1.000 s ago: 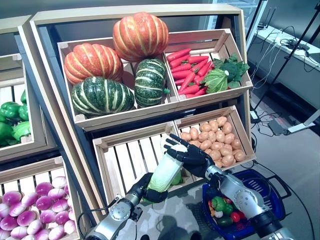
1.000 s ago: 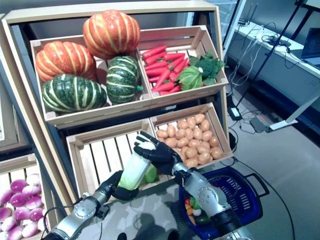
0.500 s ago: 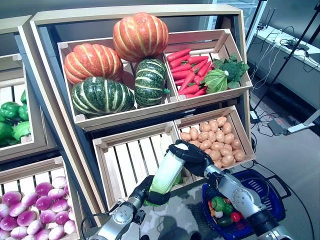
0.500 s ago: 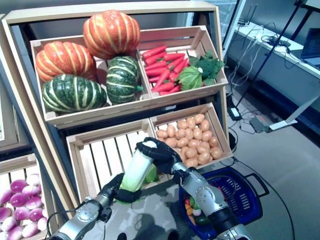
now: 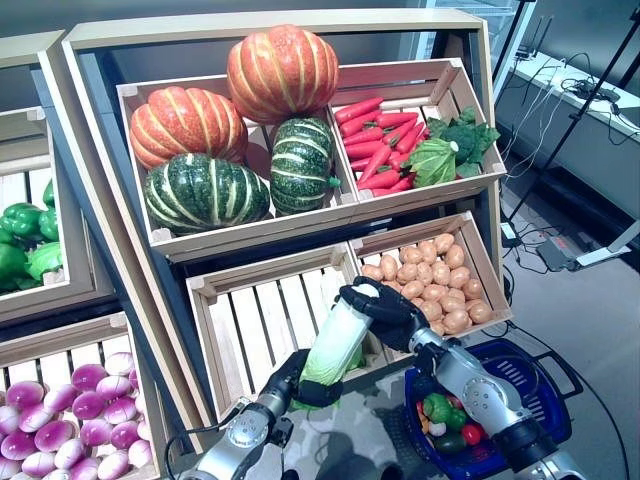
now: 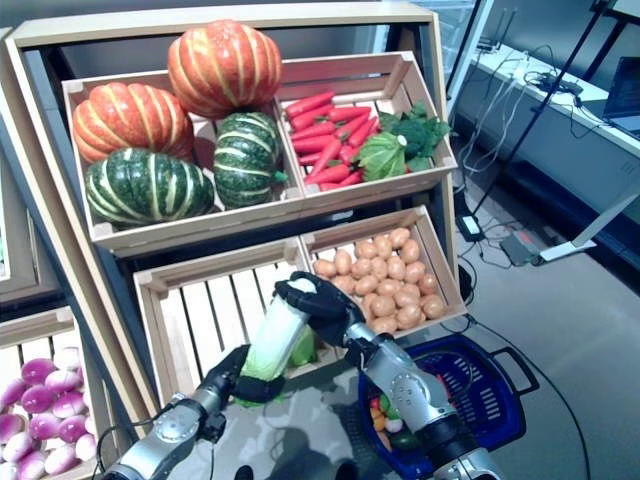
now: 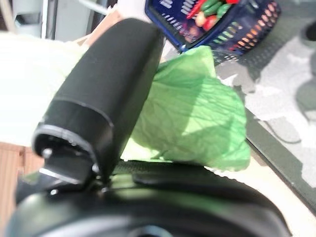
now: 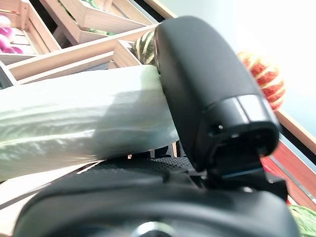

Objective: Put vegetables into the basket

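Note:
A long pale green cabbage (image 5: 335, 347) with a white stalk end is held tilted in front of the lower wooden crate. My left hand (image 5: 296, 377) is curled round its leafy lower end (image 7: 197, 118). My right hand (image 5: 385, 310) is curled round its white upper end (image 8: 84, 118). The blue plastic basket (image 5: 530, 372) stands on the floor to the right, below my right arm, with several small vegetables (image 5: 445, 418) in it.
A wooden stand (image 5: 270, 230) with crates of produce rises right behind the cabbage. The slatted lower crate (image 5: 255, 315) lies behind both hands. A crate of small brown potatoes (image 5: 430, 280) is beside my right hand. Cables lie on the floor at the far right (image 5: 545, 250).
My right hand's fingers were spread over the cabbage's top end a second ago; now they are closed round it. My left hand has kept its hold on the lower end.

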